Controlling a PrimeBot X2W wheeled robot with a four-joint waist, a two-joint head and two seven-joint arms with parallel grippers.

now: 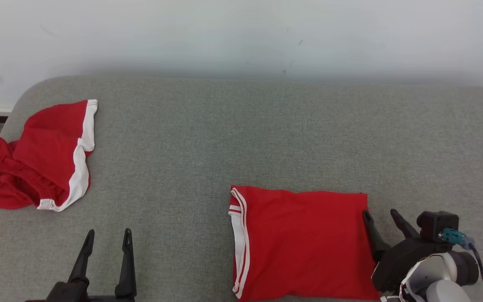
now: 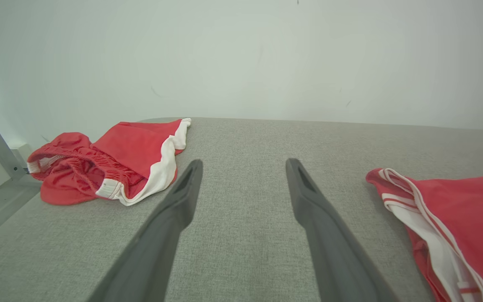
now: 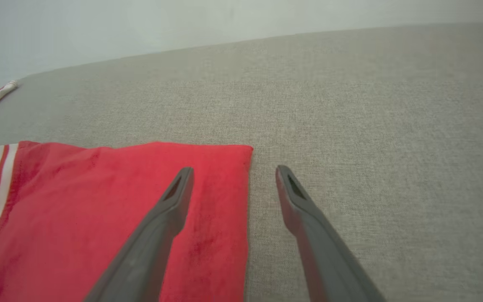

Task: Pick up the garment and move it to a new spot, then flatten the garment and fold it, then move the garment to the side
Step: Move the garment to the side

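Currently left end effector (image 1: 110, 230) and right end effector (image 1: 379, 212) both gape empty; right straddles folded garment (image 1: 304, 243) edge, lower right; suggest pinching all layers together, lifting low

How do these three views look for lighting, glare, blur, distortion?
Head view: soft even light, no glare, faint shadow where the wall meets the grey surface. Left wrist view: wide-angle stretch makes the left tool loom large; crumpled garment sharp. Right wrist view: surface's far edge slants and curves; folded garment sharp.
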